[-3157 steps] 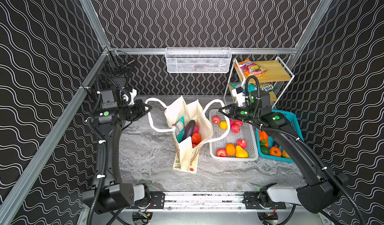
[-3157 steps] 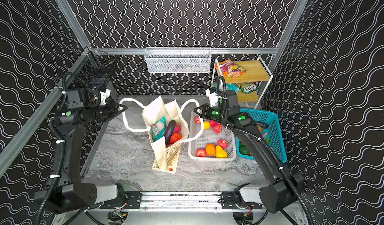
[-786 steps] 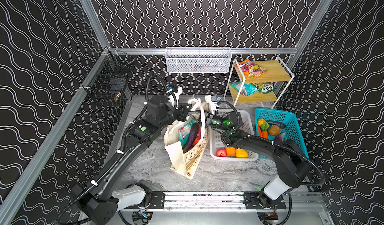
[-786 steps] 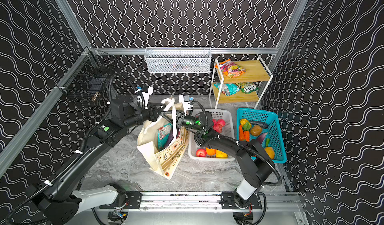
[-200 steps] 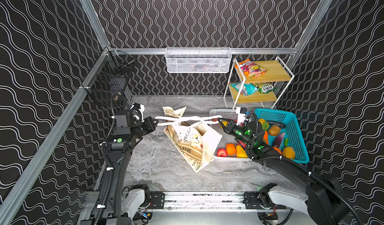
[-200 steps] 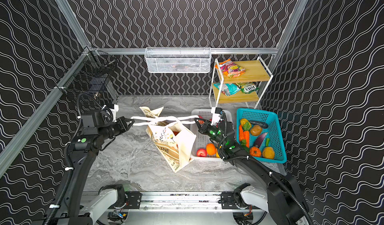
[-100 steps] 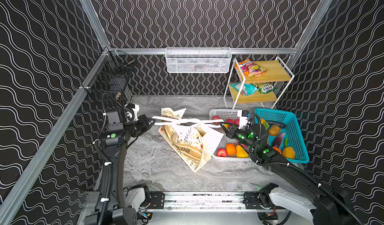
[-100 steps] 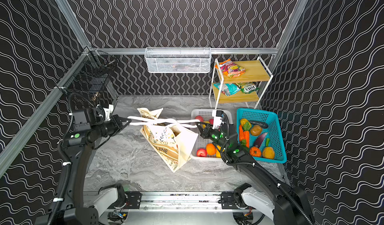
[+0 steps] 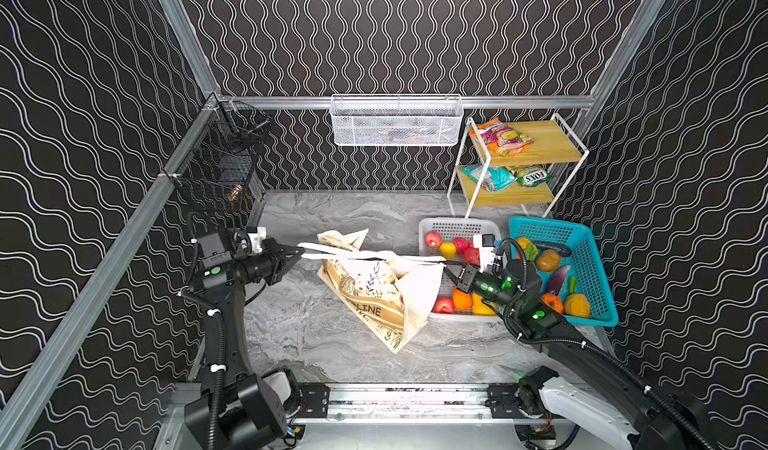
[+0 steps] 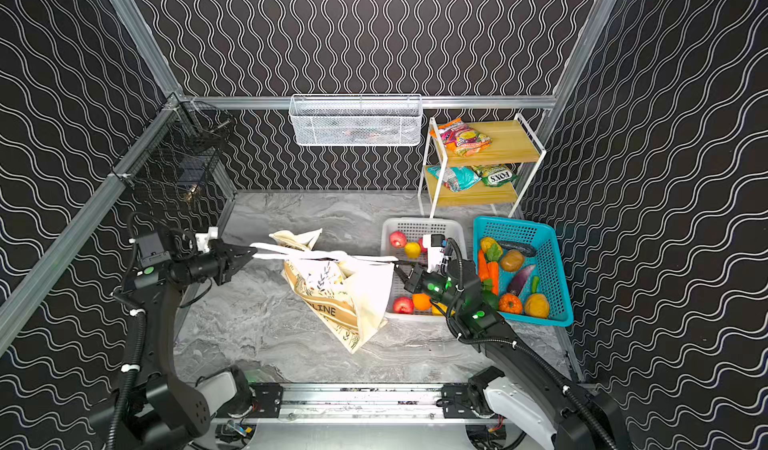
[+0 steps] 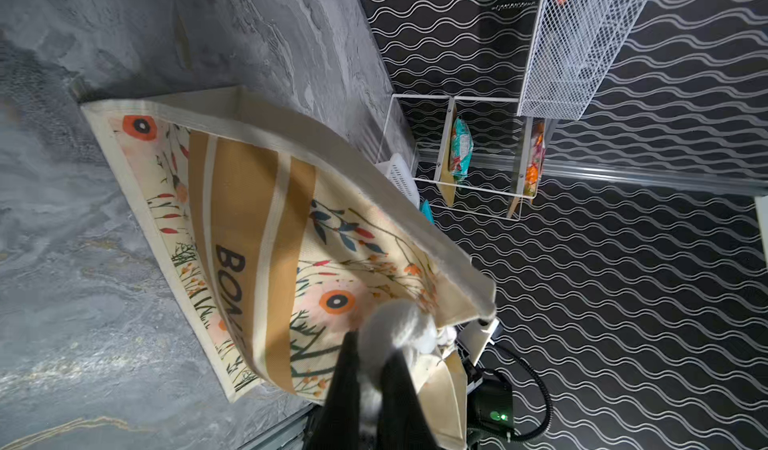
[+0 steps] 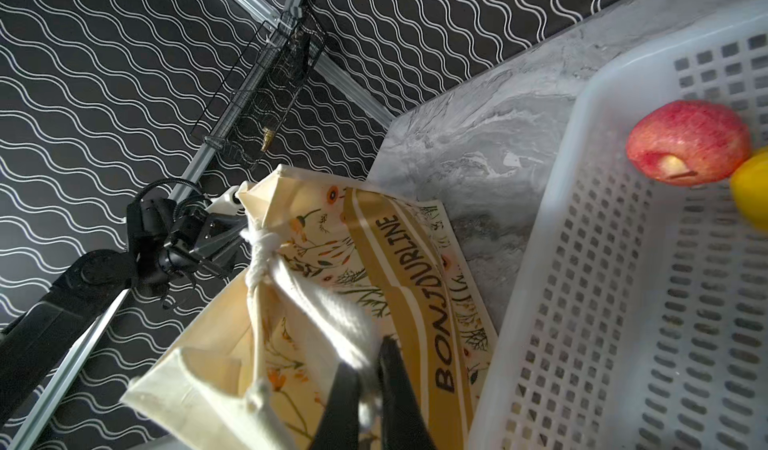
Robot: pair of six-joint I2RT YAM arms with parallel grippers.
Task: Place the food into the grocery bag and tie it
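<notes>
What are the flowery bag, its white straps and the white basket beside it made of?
Bag: likely matte woven canvas; fine weave shows. Straps: probably soft cotton webbing, ribbed and knotted. Basket: seemingly moulded plastic, smooth, slightly glossy, with square holes.

The left gripper (image 9: 297, 252) and the right gripper (image 9: 449, 267) are both black. Between them we see the grocery bag (image 9: 374, 298): cream canvas printed with orange-red poppies, blue-green leaves and thin dark stems. A tan band edged in cream stripes crosses it, carrying black letters. The strap handles (image 9: 374, 254) running from gripper to gripper are white. Below the grippers, the bench (image 9: 311, 331) is grey, marbled with paler swirls and a few gold veins. Just beside the right gripper we see a white basket (image 12: 582, 260) with a grid of small holes. It holds a red apple (image 12: 688, 148) flecked with yellow and a yellow fruit (image 12: 752, 194). Past it sits a teal basket (image 9: 590, 269). The walls (image 9: 395, 32) are black with white wavy lines.
</notes>
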